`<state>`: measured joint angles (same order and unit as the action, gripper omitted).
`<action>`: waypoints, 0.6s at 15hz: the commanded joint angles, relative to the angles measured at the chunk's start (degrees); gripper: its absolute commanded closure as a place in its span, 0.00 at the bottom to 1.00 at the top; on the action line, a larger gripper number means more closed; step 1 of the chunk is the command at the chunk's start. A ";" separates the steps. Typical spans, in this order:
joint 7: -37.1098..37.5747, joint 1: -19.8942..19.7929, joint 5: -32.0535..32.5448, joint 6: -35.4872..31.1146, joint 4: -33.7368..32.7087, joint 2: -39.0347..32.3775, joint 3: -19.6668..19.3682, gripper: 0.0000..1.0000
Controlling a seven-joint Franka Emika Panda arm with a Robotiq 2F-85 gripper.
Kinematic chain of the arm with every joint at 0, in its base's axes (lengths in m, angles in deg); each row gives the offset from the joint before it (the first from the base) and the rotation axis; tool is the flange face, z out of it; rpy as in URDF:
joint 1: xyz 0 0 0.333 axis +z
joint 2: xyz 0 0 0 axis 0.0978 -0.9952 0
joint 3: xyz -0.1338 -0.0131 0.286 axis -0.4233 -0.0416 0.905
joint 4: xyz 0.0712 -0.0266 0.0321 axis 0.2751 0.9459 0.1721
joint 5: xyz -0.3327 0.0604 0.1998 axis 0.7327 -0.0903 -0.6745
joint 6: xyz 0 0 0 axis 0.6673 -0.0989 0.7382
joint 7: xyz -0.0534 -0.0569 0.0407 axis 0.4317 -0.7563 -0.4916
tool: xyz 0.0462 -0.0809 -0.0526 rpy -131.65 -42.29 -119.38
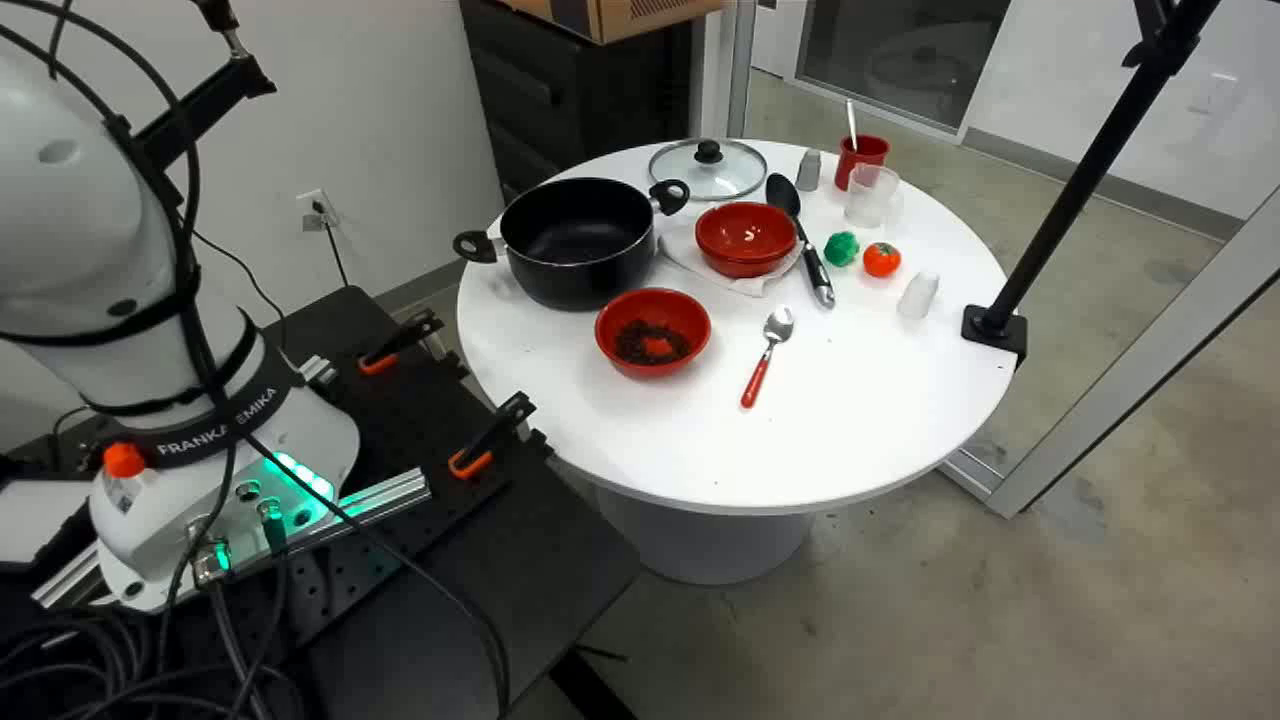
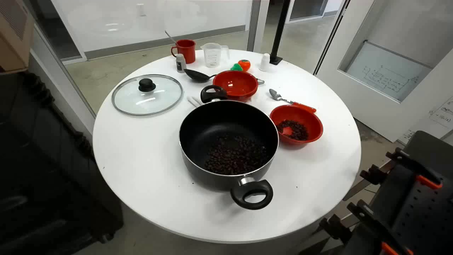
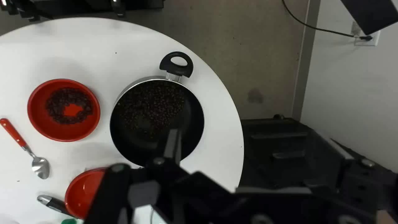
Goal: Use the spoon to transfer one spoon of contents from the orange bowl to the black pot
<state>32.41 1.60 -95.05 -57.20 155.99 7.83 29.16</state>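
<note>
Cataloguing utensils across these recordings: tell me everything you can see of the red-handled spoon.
The red-handled spoon has a plastic-looking handle with a rounded end, a slim metal-looking neck and a shiny grey, seemingly empty scoop. It lies unheld on the white table, beside the red-orange bowl, on the far side from the black pot. A gap separates it from that bowl; only the table touches it.

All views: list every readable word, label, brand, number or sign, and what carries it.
"FRANKA EMIKA": black band on the white robot base.
Handwriting on flat white panels: too blurred.
Markings on clear plastic measuring cup: too small.
Dark label on small grey bottle: too small.
</note>
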 commanded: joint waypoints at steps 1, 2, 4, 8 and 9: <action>-0.40 -1.04 -0.41 0.31 -0.21 0.00 0.77 0.00; -0.40 -1.04 -0.41 0.31 -0.21 0.00 0.77 0.00; -0.40 -1.04 -0.41 0.31 -0.21 0.00 0.77 0.00; -1.25 -5.10 3.84 -0.70 -1.31 -4.30 -1.49 0.00; -1.71 -6.45 5.20 -0.59 -1.75 -5.98 -2.47 0.00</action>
<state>32.26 -1.35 -92.90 -57.62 156.10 6.76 28.69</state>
